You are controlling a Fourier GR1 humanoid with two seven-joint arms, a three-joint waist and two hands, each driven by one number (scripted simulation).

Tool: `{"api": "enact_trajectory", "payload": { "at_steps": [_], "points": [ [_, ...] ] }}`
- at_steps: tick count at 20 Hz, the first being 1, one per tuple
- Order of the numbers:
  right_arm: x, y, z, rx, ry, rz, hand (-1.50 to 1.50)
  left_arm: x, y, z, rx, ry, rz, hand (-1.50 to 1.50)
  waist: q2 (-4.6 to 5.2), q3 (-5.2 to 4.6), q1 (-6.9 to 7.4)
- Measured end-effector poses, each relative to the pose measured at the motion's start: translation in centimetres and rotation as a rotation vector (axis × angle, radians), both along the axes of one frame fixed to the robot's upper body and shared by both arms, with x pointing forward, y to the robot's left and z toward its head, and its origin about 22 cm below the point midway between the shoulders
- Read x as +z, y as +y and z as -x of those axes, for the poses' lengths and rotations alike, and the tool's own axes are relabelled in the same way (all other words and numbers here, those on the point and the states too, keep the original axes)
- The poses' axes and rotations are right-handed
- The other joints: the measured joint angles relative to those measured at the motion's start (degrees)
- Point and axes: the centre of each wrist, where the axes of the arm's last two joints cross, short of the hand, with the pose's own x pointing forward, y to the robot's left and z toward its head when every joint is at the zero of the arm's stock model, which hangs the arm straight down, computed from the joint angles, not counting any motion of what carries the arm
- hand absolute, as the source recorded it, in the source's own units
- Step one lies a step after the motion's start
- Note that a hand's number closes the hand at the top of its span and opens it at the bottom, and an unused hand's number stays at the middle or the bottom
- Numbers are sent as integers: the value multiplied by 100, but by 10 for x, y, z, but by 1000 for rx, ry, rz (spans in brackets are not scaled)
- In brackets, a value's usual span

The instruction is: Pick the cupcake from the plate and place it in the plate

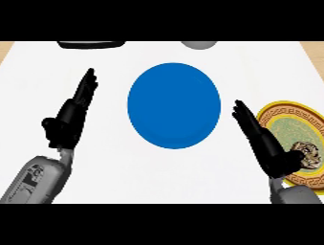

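Blue plate (173, 105) sits mid-tabletop, nothing on it. Patterned plate (318, 139), gold rim with a green centre, lies at the right edge of the white tabletop (30, 76), partly cut off by the view. Cupcake (309, 155) rests on the near part of that patterned plate, mottled brown and pale, partly hidden behind my right robot hand (263, 143). That hand stands just left of the patterned plate, fingers straight and pointing to the far side, holding nothing; its palm end overlaps the cupcake in view, and I cannot tell whether they touch. My left robot hand (69, 117) is at the left, well apart from the blue plate, fingers likewise straight, empty. Far edge: a dark flat object (90, 44) at left and a grey rounded object (198, 45) further right, both cut off.
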Motion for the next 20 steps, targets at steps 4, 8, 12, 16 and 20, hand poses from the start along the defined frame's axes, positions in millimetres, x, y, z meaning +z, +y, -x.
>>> {"api": "enact_trajectory", "payload": {
  "at_steps": [4,8,12,16,20],
  "points": [
    [18,-20,-10,-26,30,-28,150,-14,26,5,29,26,-17,0,54,-5,116],
    [54,-63,-26,-114,-21,188,-150,-32,55,21,74,92,-26,0,44,-62,165],
    [37,-77,-13,-337,-122,198,-150,-48,71,36,84,147,-5,0,64,-28,147],
    [14,-75,15,-390,-216,210,-150,-55,86,43,87,161,-1,0,71,-14,139],
    [7,-90,47,-443,-267,284,-150,-62,92,49,94,166,5,0,71,-10,125]
  ]
}}
